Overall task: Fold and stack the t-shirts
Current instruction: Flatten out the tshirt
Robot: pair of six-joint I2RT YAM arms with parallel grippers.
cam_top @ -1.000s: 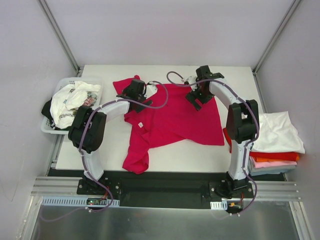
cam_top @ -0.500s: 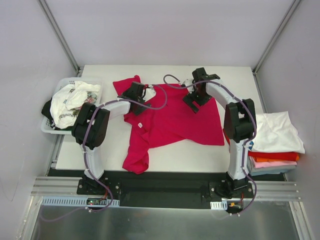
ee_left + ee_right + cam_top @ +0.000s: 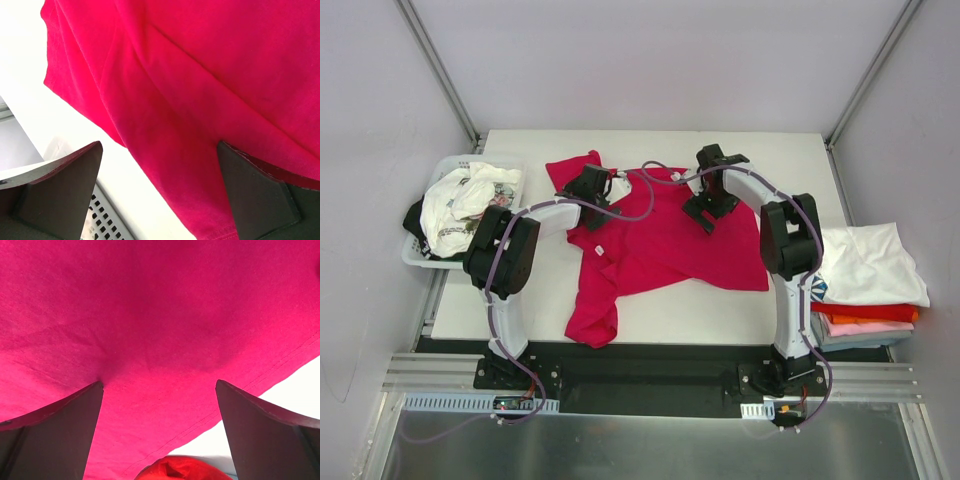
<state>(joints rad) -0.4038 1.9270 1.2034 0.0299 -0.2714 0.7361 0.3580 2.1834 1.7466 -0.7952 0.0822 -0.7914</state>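
The white tabletop [image 3: 780, 300] carries a plain crimson-magenta cloth t-shirt [image 3: 660, 245], spread rumpled across its middle, with one end trailing to the near edge. A stack of folded white, red and pink t-shirts [image 3: 875, 265] sits beside its right edge. The left claw [image 3: 588, 185] and right claw [image 3: 705, 210] are at the crimson cloth's far part, each with fingers spread apart.

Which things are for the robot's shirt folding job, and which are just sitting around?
For the job:
- crimson t-shirt, lying spread out
- crumpled shirts waiting on the left
- folded stack on the right
- left gripper and right gripper, both open over the crimson t-shirt

Just sitting there:
- white basket holding the crumpled shirts
- table
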